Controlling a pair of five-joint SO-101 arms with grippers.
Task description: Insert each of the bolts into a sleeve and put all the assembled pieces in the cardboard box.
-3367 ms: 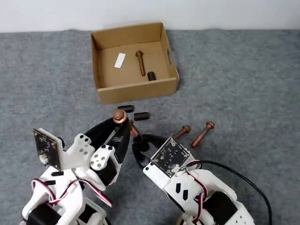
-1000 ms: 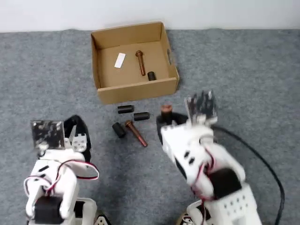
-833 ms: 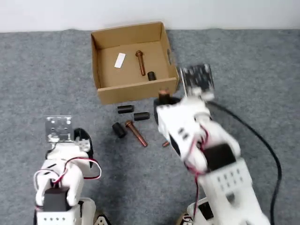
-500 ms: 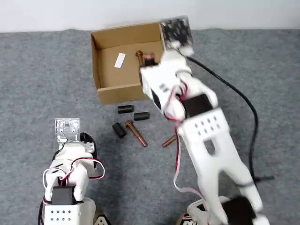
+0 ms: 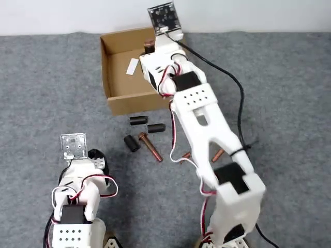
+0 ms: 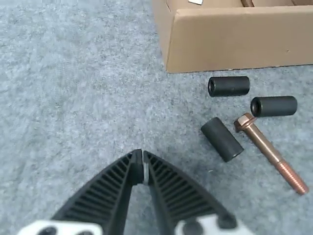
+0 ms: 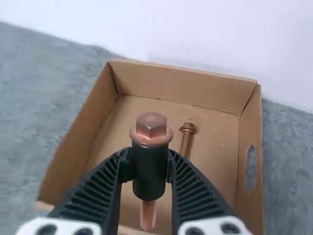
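Observation:
My right gripper [image 7: 149, 161] is shut on an assembled piece [image 7: 150, 131], a copper bolt standing upright in a black sleeve. It hangs above the open cardboard box [image 7: 177, 87], over the box's floor. One more bolt [image 7: 186, 140] lies inside the box. In the high view the right arm stretches over the box [image 5: 115, 89] with the assembled piece [image 5: 149, 45] at its tip. My left gripper [image 6: 142, 169] is shut and empty, low over the carpet. Beyond it lie three black sleeves [image 6: 228, 86] [image 6: 273, 106] [image 6: 221, 139] and a loose bolt [image 6: 270, 152].
A white label [image 5: 132, 66] lies on the box floor. Two further bolts [image 5: 185, 155] [image 5: 217, 154] lie on the carpet, partly hidden under the right arm. The table is grey carpet, with a white wall behind the box.
The right arm swung forward over the box, carrying the bolt in its sleeve. The left arm pulled back toward its base, leaving a bolt by the sleeves.

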